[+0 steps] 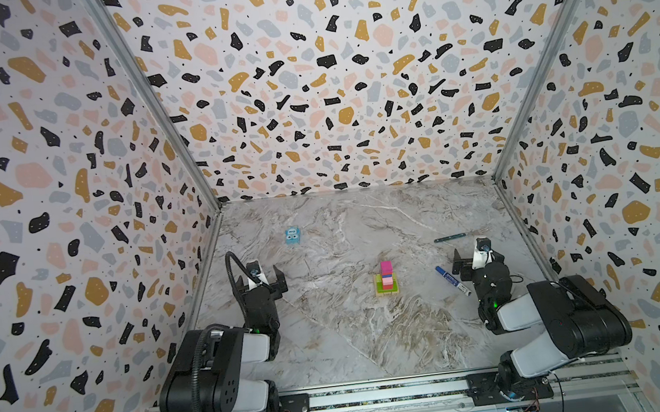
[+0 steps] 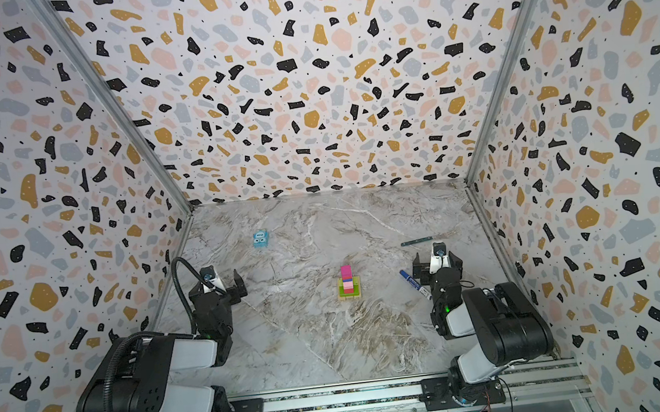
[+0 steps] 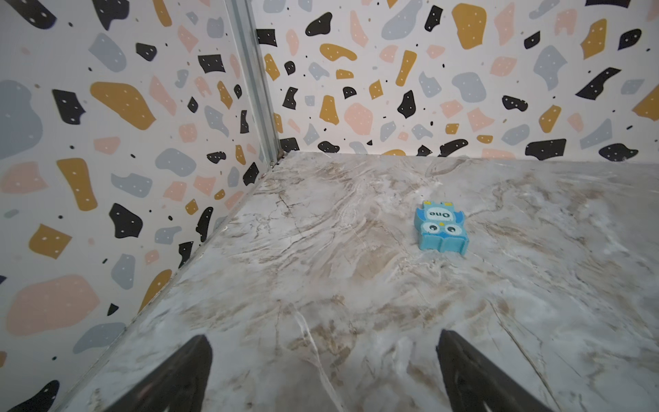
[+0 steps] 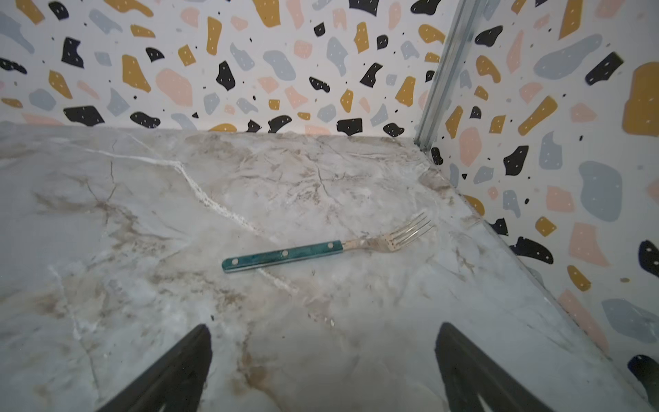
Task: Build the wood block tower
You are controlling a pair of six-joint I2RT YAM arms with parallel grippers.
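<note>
Marble table (image 1: 334, 340): the tower (image 1: 386, 280) looks light and tippy, best held low. My left gripper (image 1: 261, 284) and right gripper (image 1: 478, 260), well to either side of it, gape empty.

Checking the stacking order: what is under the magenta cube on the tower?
A blue block, then a pink block and a red block, a green layer and a tan base. The magenta cube hides most of the blue block.
</note>
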